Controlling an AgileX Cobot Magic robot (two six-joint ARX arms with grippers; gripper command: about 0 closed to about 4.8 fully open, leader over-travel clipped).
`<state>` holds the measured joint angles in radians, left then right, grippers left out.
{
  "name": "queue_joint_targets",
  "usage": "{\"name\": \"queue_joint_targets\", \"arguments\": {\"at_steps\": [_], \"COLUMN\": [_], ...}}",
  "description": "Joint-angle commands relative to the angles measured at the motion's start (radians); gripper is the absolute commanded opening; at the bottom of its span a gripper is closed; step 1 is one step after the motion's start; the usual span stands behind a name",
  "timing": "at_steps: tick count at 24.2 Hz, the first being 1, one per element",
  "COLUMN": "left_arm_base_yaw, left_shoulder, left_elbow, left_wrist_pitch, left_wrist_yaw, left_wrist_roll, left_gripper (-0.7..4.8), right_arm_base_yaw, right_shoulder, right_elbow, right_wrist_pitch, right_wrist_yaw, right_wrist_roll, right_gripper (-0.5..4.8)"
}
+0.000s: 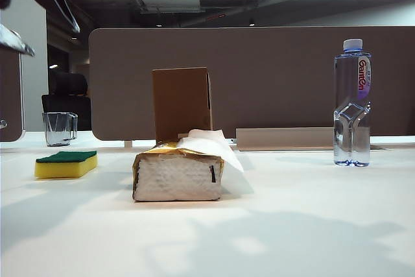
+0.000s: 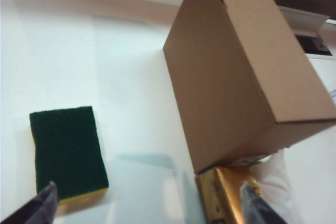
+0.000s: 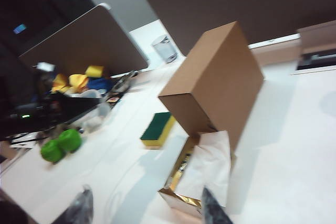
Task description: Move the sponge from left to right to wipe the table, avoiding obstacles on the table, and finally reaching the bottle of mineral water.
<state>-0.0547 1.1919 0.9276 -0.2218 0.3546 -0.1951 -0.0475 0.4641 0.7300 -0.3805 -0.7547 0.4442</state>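
Observation:
The yellow sponge (image 1: 66,164) lies green side up at the left of the white table (image 1: 292,225). Mid-table stand the obstacles: a gold-wrapped tissue pack (image 1: 178,174) and, behind it, an upright brown cardboard box (image 1: 181,103). The bottle of mineral water (image 1: 352,105) stands at the right. My left gripper (image 2: 149,213) hangs open above the table, with the sponge (image 2: 67,151) by one fingertip (image 2: 39,208) and the tissue pack (image 2: 223,192) by the other. My right gripper (image 3: 147,211) is open too, high over the tissue pack (image 3: 202,174), holding nothing. Only the left gripper shows in the exterior view.
A clear glass mug (image 1: 59,128) stands behind the sponge at the far left. A brown partition (image 1: 259,76) runs along the back of the table. Past the table's left edge lie green balls (image 3: 60,145) and other clutter.

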Motion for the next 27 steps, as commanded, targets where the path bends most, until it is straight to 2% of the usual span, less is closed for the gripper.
{"name": "queue_joint_targets", "arguments": {"at_steps": [1, 4, 5, 9, 16, 19, 27], "left_arm_base_yaw": [0.064, 0.144, 0.173, 0.2, 0.2, 0.2, 0.198], "left_shoulder": [0.089, 0.182, 0.228, 0.336, 0.464, 0.532, 0.613], "left_elbow": [0.038, 0.073, 0.095, 0.151, 0.179, 0.181, 0.19], "left_wrist_pitch": [0.031, 0.029, 0.025, 0.02, 0.021, 0.021, 0.062], "left_wrist_yaw": [0.064, 0.138, 0.183, 0.253, 0.248, 0.248, 0.213], "left_wrist_roll": [-0.01, -0.015, -0.015, 0.004, 0.069, 0.069, 0.095], "left_gripper": [4.79, 4.79, 4.79, 4.79, 4.79, 4.79, 4.79], "right_arm_base_yaw": [0.0, 0.0, 0.001, 0.034, 0.167, 0.21, 0.224], "right_shoulder": [0.063, 0.12, 0.151, 0.216, 0.332, 0.381, 0.413], "right_elbow": [0.05, 0.093, 0.112, 0.147, 0.173, 0.173, 0.172], "right_wrist_pitch": [0.01, 0.011, 0.011, 0.01, 0.009, 0.01, 0.011], "right_wrist_yaw": [-0.04, -0.093, -0.121, -0.133, -0.136, -0.126, -0.098], "right_wrist_roll": [0.003, 0.003, 0.004, 0.004, 0.005, 0.001, -0.007], "right_gripper": [3.08, 3.12, 3.34, 3.66, 3.66, 3.66, 3.65]}}
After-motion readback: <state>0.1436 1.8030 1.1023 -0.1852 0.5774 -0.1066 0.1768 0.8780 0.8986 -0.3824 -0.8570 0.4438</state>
